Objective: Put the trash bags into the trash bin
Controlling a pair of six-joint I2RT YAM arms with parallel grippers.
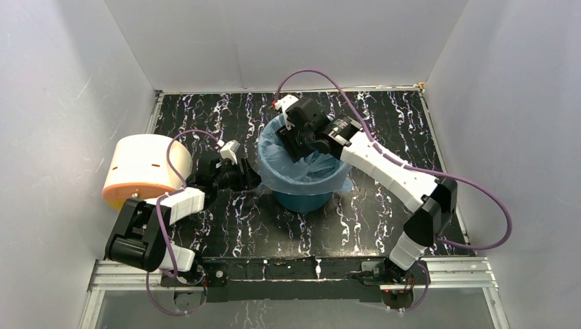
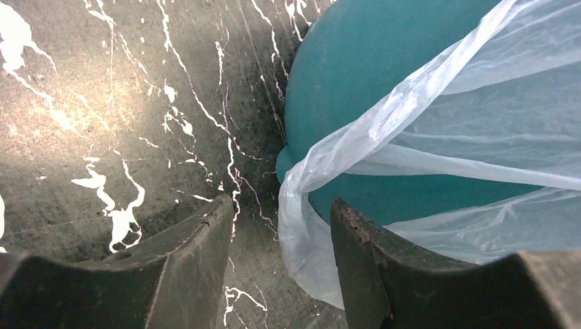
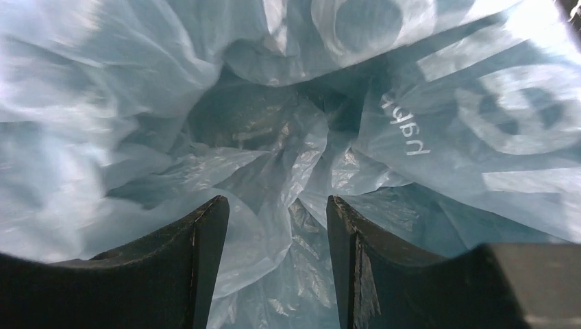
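The teal trash bin (image 1: 306, 200) stands mid-table with the light-blue trash bag (image 1: 303, 171) inside it, its edges draped over the rim. My right gripper (image 1: 300, 146) reaches down into the bin's mouth; in the right wrist view it (image 3: 277, 212) is open, with crinkled bag folds (image 3: 288, 164) and white lettering around and between the fingers. My left gripper (image 1: 248, 179) is low at the bin's left side; in the left wrist view it (image 2: 282, 216) is open, and a hanging fold of the bag (image 2: 301, 226) lies between the fingers against the bin wall (image 2: 356, 68).
A cream cylinder with an orange end (image 1: 142, 168) lies at the table's left, beside the left arm. White walls enclose the black marbled table (image 1: 384, 226) on three sides. Purple cables loop from both arms.
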